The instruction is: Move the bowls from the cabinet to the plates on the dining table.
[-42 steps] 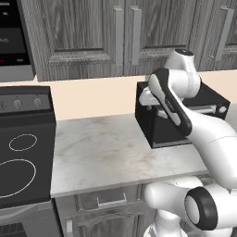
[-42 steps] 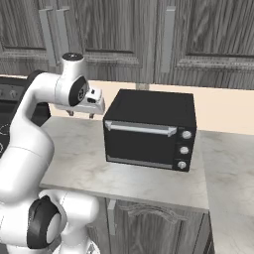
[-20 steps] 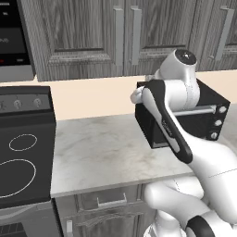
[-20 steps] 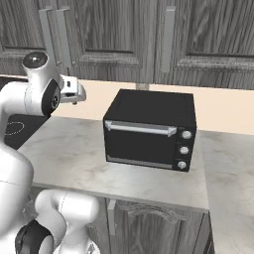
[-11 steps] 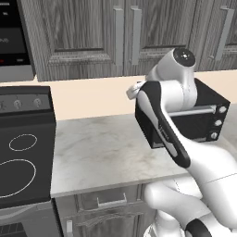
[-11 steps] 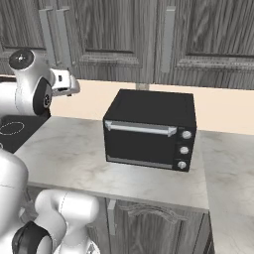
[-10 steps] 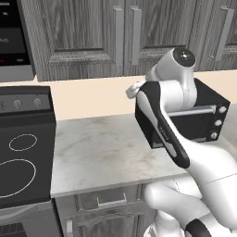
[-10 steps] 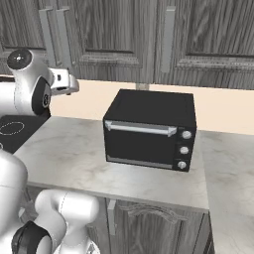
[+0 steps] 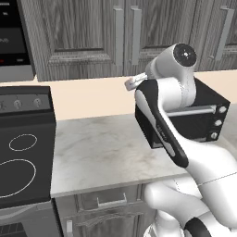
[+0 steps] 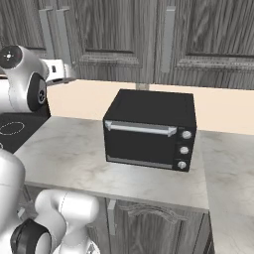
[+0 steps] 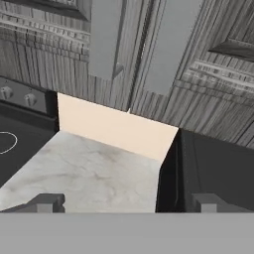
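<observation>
The tall grey wood-grain cabinet (image 9: 88, 37) with panelled doors fills the wall above the counter; all visible doors are shut. In the hand view, two of its long vertical grey bar handles (image 11: 105, 37) stand side by side, one on each side of the seam between two doors. The bowls cannot be seen with the doors shut.

The two-finger gripper (image 11: 126, 202) is raised above the counter, facing the lower part of these doors and well apart from them. Its dark fingertips (image 11: 47, 202) stand wide apart with nothing between them. In the left base view the white hand (image 9: 134, 82) projects from the arm just left of the appliance.

Below the cabinet runs a pale beige backsplash (image 10: 89, 96). The grey-white marbled stone countertop (image 9: 102, 150) carries a black boxy toaster oven (image 10: 149, 130) with a silver bar handle and three knobs. A black stove with ring burners (image 9: 21, 157) adjoins the counter on its left.
</observation>
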Tool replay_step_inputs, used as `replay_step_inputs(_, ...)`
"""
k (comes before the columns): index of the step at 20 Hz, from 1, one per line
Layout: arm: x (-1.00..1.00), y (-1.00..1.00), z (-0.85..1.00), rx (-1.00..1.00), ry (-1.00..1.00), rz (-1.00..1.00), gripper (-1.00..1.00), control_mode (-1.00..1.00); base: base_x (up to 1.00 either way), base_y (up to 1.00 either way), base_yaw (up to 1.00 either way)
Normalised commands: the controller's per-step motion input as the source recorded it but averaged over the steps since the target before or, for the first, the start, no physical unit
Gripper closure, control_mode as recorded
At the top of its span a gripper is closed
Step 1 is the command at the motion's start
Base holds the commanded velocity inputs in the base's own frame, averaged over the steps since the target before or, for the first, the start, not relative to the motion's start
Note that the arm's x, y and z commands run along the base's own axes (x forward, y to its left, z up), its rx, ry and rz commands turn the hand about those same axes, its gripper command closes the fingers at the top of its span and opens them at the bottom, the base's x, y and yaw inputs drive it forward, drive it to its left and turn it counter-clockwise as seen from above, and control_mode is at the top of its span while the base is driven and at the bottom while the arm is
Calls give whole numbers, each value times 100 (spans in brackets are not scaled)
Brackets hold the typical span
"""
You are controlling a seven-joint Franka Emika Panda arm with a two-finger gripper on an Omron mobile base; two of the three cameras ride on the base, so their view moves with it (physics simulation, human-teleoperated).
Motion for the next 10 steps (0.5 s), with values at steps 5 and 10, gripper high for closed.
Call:
replay_step_inputs(5,1,0,29,0,-12,0,-100,-100,0,0,0)
replay_step_inputs(10,0,0,29,0,-11,0,-100,-100,0,0,0)
